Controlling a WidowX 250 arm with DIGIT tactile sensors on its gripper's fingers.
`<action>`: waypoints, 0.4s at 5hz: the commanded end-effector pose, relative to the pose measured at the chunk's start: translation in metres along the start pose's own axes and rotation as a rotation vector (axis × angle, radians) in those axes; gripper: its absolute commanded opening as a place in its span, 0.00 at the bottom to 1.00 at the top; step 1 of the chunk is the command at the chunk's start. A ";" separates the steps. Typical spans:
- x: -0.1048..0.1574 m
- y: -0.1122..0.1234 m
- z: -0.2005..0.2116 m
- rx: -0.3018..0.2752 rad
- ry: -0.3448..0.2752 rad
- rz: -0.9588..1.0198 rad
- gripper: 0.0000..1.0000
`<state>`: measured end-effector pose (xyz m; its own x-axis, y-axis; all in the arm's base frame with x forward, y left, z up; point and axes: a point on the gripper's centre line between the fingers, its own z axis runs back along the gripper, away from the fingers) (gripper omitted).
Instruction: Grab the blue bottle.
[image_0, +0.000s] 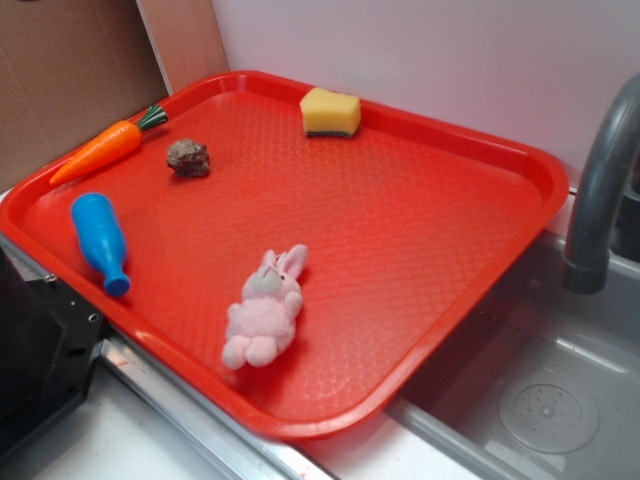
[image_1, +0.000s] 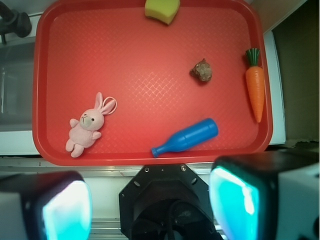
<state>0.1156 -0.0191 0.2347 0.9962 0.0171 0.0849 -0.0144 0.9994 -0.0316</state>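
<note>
Waiting above the near rim of the red tray (image_1: 42, 90), the gripper (image_1: 150, 205) hangs with its fingers wide apart and nothing between them.

Going left to right in the wrist view: a pink plush bunny (image_1: 87, 126) lies near the tray's left side, then the blue bottle (image_1: 186, 137) rests on its side close to the near rim, just ahead of the gripper and a little right of its centre line. Its long axis runs slantwise, narrow neck toward the lower left, fat body up to the right, so the fingers probably need some turning to close across the body. Further right lie a brown lump (image_1: 202, 70) and a toy carrot (image_1: 255, 91); a yellow sponge (image_1: 162, 10) sits at the far rim.
</note>
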 end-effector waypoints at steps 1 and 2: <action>0.000 0.000 0.000 0.000 0.000 0.000 1.00; -0.003 0.052 -0.048 0.009 0.118 0.239 1.00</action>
<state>0.1139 0.0314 0.1760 0.9628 0.2619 -0.0668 -0.2638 0.9643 -0.0219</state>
